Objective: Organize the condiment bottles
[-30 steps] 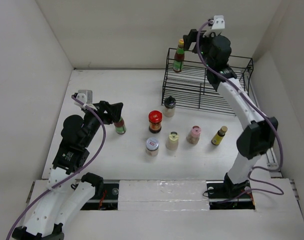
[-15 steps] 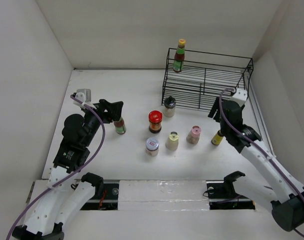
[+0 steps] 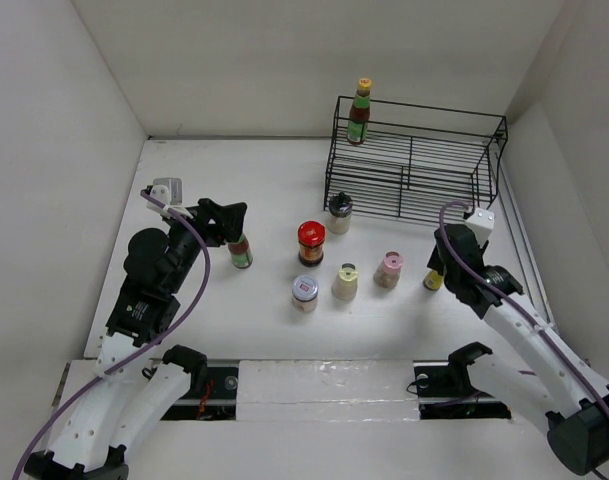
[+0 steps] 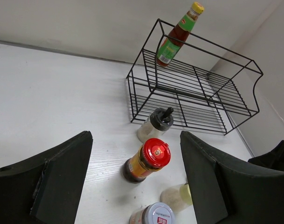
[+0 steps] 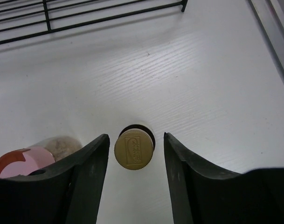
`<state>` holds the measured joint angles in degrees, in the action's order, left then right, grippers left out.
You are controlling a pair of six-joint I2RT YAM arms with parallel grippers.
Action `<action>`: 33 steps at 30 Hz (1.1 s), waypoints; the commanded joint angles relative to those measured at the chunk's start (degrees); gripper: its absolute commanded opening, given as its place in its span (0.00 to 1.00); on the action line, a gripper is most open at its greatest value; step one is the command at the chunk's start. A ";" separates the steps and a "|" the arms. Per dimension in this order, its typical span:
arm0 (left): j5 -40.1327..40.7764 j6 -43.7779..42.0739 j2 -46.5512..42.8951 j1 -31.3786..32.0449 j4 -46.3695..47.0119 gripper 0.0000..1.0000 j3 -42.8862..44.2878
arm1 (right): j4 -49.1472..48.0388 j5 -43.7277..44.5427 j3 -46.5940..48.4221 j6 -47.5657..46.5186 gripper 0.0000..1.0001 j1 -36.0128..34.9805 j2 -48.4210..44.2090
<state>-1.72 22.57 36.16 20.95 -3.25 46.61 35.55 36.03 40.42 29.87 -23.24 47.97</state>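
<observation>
Comparing with half a second ago: my right gripper [image 3: 444,263] has dropped a little lower and nearer to the yellow-capped dark bottle [image 3: 434,278]; a second ago it was up at the rack's top tier
Right gripper state: jaws spread wide in the wrist view [image 5: 135,138], one finger on each side of the yellow cap [image 5: 134,149], a gap on both sides, no contact
Yellow-capped dark bottle: upright on the table [image 3: 264,180], right end of the front group, in front of the black wire rack [image 3: 414,170]
Pink-capped shaker [image 3: 388,269]: just beside it on the left, apart from my finger [image 5: 86,182]
Left gripper [image 3: 229,215]: unchanged, jaws wide apart [image 4: 135,140], poised over the small dark bottle [image 3: 241,250]; touch cannot be told
Tall sauce bottle [image 3: 359,112]: stands alone, upright, at the left corner of the rack's top tier [image 4: 176,32]
Grey-capped shaker [image 3: 339,213]: on the table just in front of the rack's left end
Red-lidded jar [image 3: 311,243]: near it, towards me
Silver-lidded jar [image 3: 304,293] and cream shaker [image 3: 344,282]: side by side, front row
Table bottles: none shifted over the last second
</observation>
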 commanded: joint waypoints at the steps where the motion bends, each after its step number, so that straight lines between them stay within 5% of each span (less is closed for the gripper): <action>1: -0.39 0.28 -0.48 0.23 2.02 0.72 0.50 | -2.94 0.88 0.01 -0.60 0.55 0.66 1.60; 10: -1.44 0.28 -0.48 0.23 2.02 0.72 0.50 | -6.46 4.56 1.58 -3.58 0.29 -0.30 3.89; 18: -1.98 -0.24 0.05 0.23 2.02 0.72 0.50 | -21.55 3.71 24.83 -19.56 0.26 -5.93 5.37; 27: -2.06 -0.24 0.05 0.23 2.02 0.72 0.50 | -27.99 -15.78 57.98 -28.63 0.24 1.70 33.92; 33: -2.06 -0.77 0.05 0.23 2.02 0.72 0.50 | -20.72 -21.35 85.75 -30.74 0.23 4.96 54.47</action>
<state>-2.98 22.52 36.21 20.95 -3.27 46.61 14.76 20.14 115.63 1.83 -19.00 97.14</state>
